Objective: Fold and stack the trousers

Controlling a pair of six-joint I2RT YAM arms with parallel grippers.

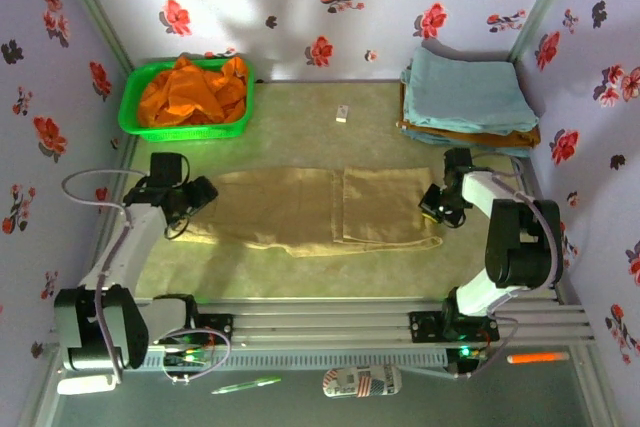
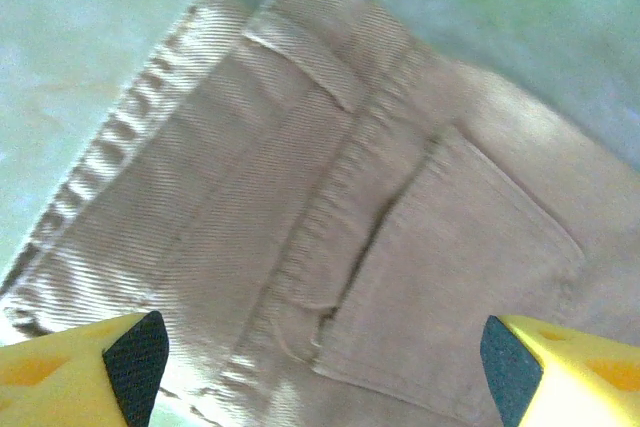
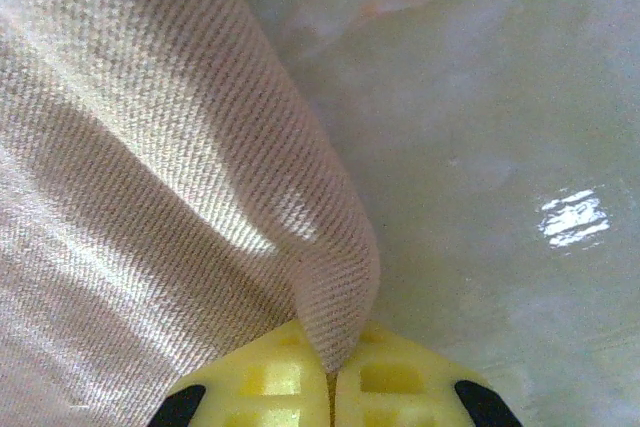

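Table (image 1: 300, 112): one trousers (image 1: 300, 209); one basket (image 1: 185, 133); left gripper (image 2: 320, 362) agape, right gripper (image 3: 332, 377) pinching trousers.

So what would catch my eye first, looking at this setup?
The tan trousers lie spread across the middle of the table, the right gripper pinching a fold at their edge and the left gripper open above their pocketed waist end. Next come the bright green basket of orange cloth at the back left and the stack of folded cloths, pale blue on top, at the back right.
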